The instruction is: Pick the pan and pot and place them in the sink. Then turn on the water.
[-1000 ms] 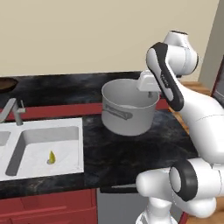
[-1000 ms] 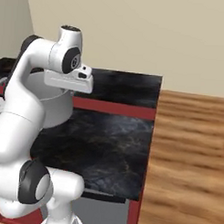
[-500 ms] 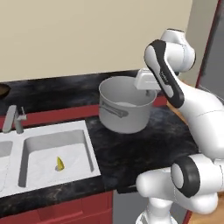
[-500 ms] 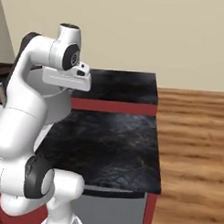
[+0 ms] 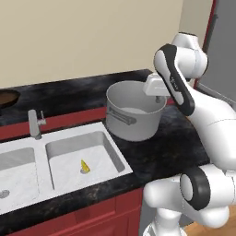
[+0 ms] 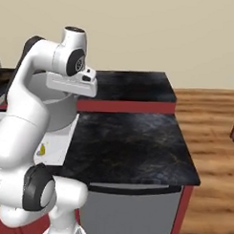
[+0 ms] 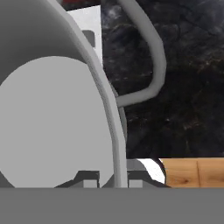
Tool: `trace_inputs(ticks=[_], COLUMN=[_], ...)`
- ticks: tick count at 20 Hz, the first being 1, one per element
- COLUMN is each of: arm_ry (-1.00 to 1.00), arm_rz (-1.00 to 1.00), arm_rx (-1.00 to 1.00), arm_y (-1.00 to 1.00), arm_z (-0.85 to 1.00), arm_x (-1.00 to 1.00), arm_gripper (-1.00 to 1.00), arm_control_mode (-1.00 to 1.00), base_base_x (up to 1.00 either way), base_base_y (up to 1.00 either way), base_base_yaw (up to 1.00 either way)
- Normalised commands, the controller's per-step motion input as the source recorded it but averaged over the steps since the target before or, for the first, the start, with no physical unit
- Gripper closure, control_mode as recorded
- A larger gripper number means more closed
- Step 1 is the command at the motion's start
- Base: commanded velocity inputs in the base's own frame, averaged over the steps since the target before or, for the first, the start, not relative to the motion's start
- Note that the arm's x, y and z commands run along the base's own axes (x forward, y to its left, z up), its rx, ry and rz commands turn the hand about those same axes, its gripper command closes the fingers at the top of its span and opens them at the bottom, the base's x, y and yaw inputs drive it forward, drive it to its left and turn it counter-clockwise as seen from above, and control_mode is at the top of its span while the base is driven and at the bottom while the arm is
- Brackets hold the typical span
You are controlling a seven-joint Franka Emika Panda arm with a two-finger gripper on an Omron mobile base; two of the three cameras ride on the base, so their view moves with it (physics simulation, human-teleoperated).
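The grey pot [image 5: 133, 115] is at the black counter just right of the sink's [image 5: 69, 134] right basin; whether it is lifted off the counter I cannot tell. My gripper [image 5: 159, 98] is shut on the pot's far right rim. In the hand view the fingertips [image 7: 89, 180] sit on either side of the pot's wall [image 7: 105, 100], with one loop handle [image 7: 153, 65] curving beside them. The right base view has the pot [image 6: 59, 106] partly behind my arm. The dark-brown pan [image 5: 7, 97] lies on the counter at the far left edge, behind the sink.
A short grey faucet post [image 5: 34, 123] stands behind the divider between the basins. A small yellow item [image 5: 84, 166] lies in the right basin. The counter [image 6: 132, 138] runs on to the right, to a wooden floor [image 6: 209, 131].
The whole picture has shifted, so the base has driven left: the sink now sits nearer the middle of the left base view. The pot stays in my shut gripper.
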Motion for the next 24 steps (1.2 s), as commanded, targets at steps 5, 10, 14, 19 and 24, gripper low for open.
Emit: trace_inputs(ticks=[5,10,14,19,24], arm_ry=[0.0,0.0,0.0,0.0,0.0], arm_rz=[0.0,0.0,0.0,0.0,0.0], arm_rx=[0.0,0.0,0.0,0.0,0.0], arm_y=[0.0,0.0,0.0,0.0,0.0], arm_z=[0.0,0.0,0.0,0.0,0.0], arm_x=[0.0,0.0,0.0,0.0,0.0], arm_gripper=[1.0,1.0,1.0,1.0,1.0], arm_control_mode=[1.0,1.0,1.0,1.0,1.0], base_base_x=[-0.38,0.03,0.67,0.43,0.0], base_base_y=[0.71,0.33,0.67,0.65,0.09], base_base_yaw=[0.0,0.0,-0.01,-0.04,0.0])
